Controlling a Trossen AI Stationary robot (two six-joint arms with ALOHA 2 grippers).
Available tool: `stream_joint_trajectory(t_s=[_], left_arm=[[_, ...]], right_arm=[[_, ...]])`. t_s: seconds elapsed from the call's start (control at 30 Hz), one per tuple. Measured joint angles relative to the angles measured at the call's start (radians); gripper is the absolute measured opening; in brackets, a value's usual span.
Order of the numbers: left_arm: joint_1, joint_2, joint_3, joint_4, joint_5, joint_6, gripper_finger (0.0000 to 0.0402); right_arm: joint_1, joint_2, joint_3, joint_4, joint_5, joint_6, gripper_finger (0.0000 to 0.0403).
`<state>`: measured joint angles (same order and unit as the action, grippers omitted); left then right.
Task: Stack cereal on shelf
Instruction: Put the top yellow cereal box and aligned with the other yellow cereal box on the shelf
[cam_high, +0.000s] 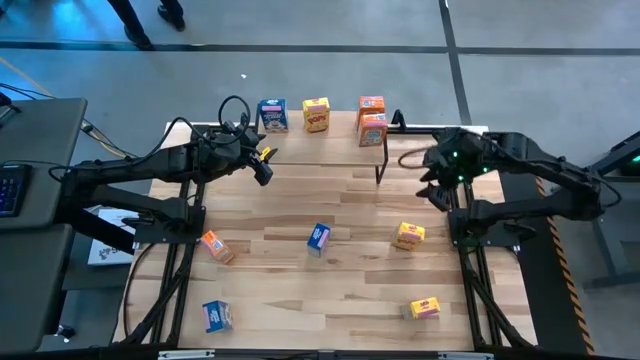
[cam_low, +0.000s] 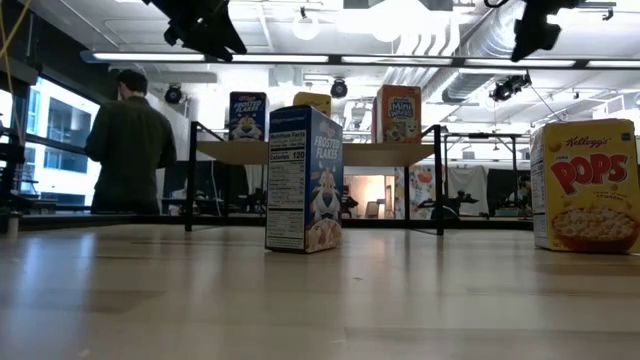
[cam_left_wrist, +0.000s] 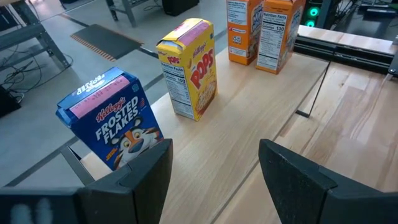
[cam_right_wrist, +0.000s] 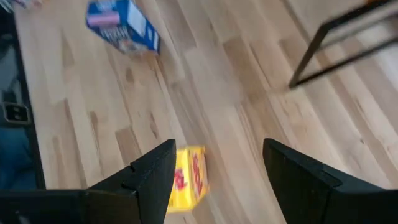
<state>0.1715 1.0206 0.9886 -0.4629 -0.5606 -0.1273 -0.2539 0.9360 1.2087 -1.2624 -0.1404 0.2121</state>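
The shelf (cam_high: 335, 140) stands at the table's far edge. On its wooden top (cam_left_wrist: 242, 118) stand a blue cereal box (cam_left_wrist: 109, 118), a yellow one (cam_left_wrist: 188, 68) and two orange-red ones (cam_left_wrist: 244, 28), all upright. On the table lie or stand an orange-red box (cam_high: 215, 246), a blue box (cam_high: 318, 238), a yellow box (cam_high: 409, 235), another yellow box (cam_high: 424, 308) and another blue box (cam_high: 216, 315). My left gripper (cam_high: 262, 165) is open and empty above the shelf's near edge, close to the blue box. My right gripper (cam_high: 437, 190) is open and empty, above the yellow box (cam_right_wrist: 186, 177).
The shelf's black legs (cam_high: 383, 160) stand between the two grippers. A person (cam_low: 130, 150) stands beyond the table's far side. In the low view the blue box (cam_low: 305, 180) and a yellow box (cam_low: 590, 185) stand upright on the table.
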Motion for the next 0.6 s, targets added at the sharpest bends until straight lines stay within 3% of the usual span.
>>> stream_joint_trajectory(t_s=[0.37,0.6], left_arm=[[0.000,0.000,0.000,0.000,0.000,0.000,0.0230],[0.000,0.000,0.000,0.000,0.000,0.000,0.0230]], right_arm=[[0.287,0.001,-0.006,-0.039,0.177,0.208,0.0233],[0.412,0.002,-0.165,0.024,0.197,0.263,0.0233]])
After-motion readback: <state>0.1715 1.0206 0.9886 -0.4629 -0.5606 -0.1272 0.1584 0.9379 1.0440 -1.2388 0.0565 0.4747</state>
